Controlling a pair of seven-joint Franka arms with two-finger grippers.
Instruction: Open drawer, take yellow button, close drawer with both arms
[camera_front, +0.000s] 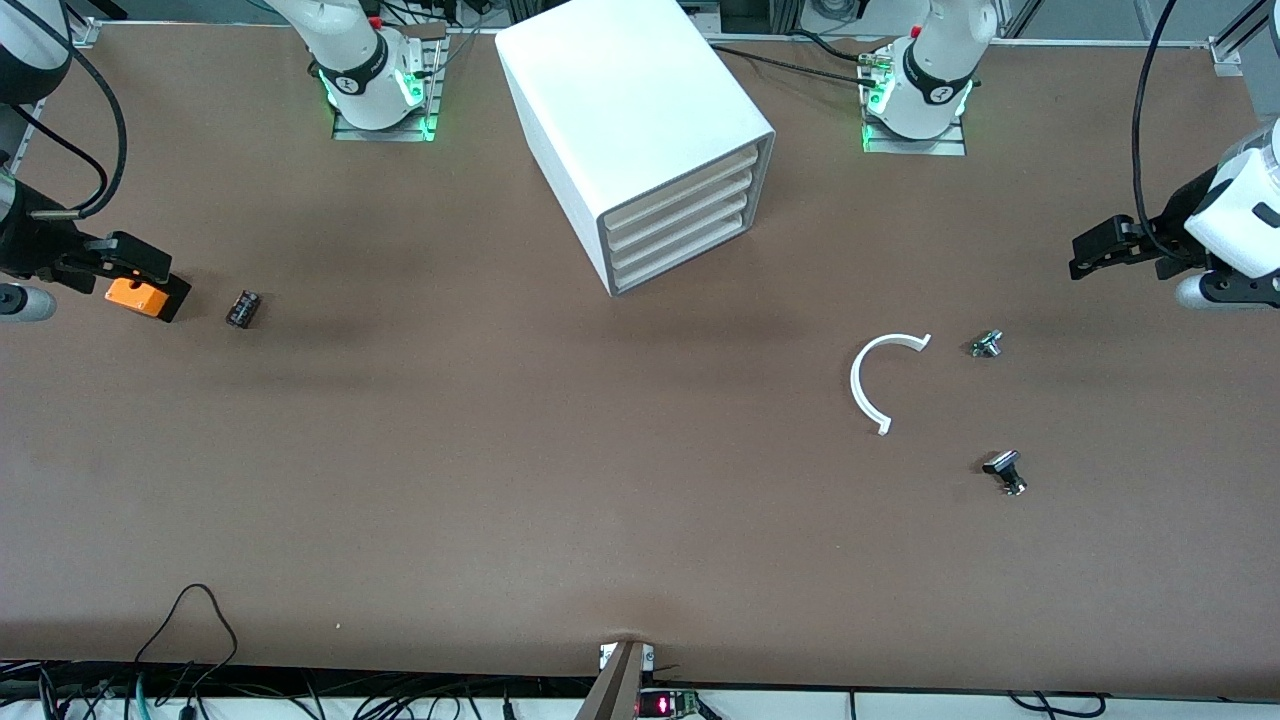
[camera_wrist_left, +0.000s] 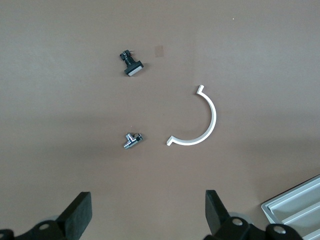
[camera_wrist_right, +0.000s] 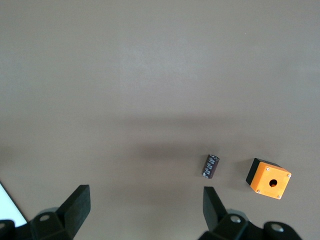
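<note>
Hovering wide and empty: your left pincer (camera_front: 1085, 258) over tabletop (camera_front: 640, 480) at its end, right pincer (camera_front: 165, 285) over tabletop beside orange box (camera_front: 137, 296). Drawer (camera_front: 688, 187) shut, between both, well apart. Button unseen.

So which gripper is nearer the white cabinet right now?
Neither clearly. The left gripper hangs at its own end of the table, the right gripper over the tabletop beside the orange box at the other, the white cabinet between them.
</note>
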